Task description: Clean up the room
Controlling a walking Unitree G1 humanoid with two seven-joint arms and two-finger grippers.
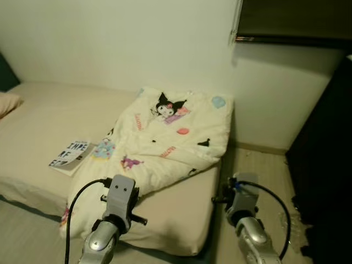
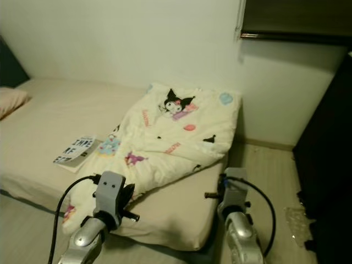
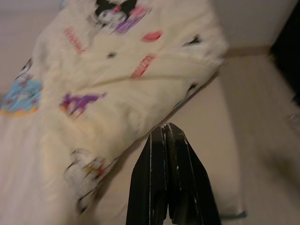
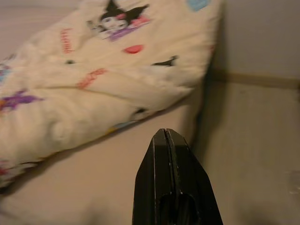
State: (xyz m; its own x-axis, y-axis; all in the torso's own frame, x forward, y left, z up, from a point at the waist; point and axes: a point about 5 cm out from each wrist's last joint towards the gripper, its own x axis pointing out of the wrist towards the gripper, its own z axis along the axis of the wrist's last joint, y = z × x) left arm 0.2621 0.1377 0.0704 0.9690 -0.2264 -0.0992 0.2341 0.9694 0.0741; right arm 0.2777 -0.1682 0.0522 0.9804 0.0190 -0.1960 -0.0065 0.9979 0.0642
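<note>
A cream comforter (image 1: 170,135) with cartoon prints lies crumpled across the foot half of the bed (image 1: 49,115), one corner hanging over the near edge. A book (image 1: 70,154) with a white cover lies on the beige sheet beside it. My left gripper (image 3: 165,136) is shut and empty, held above the bare sheet near the comforter's lower edge. My right gripper (image 4: 164,136) is shut too, hovering over the bed's right corner, next to the wooden floor (image 4: 253,140). Both silver wrists show low in the eye views, the left wrist (image 1: 118,201) and the right wrist (image 1: 242,201).
A pillow (image 1: 8,102) lies at the far left of the bed. White walls back the bed, with a dark window blind (image 1: 291,19) above right. Dark furniture (image 1: 324,154) stands on the right, leaving a narrow strip of floor (image 1: 258,165) beside the bed.
</note>
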